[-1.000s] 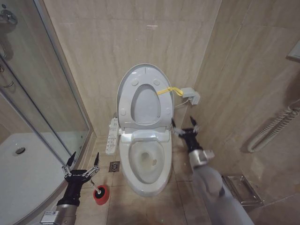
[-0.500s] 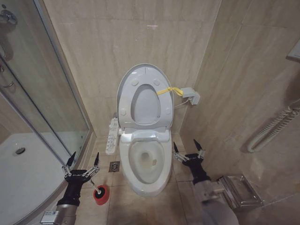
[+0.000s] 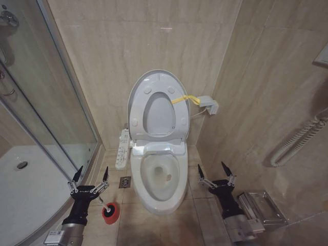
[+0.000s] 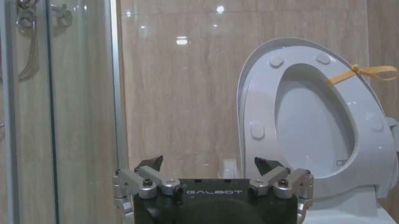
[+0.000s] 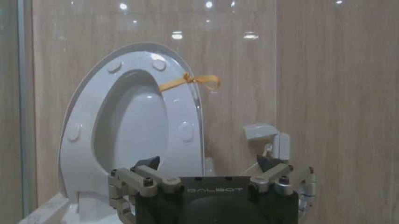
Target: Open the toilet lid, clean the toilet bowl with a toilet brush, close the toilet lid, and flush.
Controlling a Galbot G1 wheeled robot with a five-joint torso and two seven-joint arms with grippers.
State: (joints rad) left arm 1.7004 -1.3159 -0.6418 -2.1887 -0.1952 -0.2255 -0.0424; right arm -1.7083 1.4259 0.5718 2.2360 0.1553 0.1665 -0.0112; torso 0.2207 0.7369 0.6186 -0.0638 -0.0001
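- The toilet lid (image 3: pixel 137 100) stands raised against the tiled wall in the upper middle of the head view, its underside bumpers facing out; the seat ring (image 3: pixel 177 115) is up against it, with a yellow tie (image 3: pixel 180 98) looped on its right edge.
- The toilet bowl (image 3: pixel 160 179) lies open below, centre of the frame, with a brownish stain inside.
- The toilet brush (image 3: pixel 109 210) sits in its red holder on the floor at lower left, just left of the bowl.
- The left gripper (image 3: pixel 90 178) hangs at lower left, just above the brush, fingers spread wide and holding nothing.
- The right gripper (image 3: pixel 217 175) is at lower right, beside the bowl's right flank, fingers likewise spread and empty.
- A white side control panel (image 3: pixel 122 148) juts out left of the bowl's rear.
- A glass shower screen (image 3: pixel 46 97) fills the left edge.
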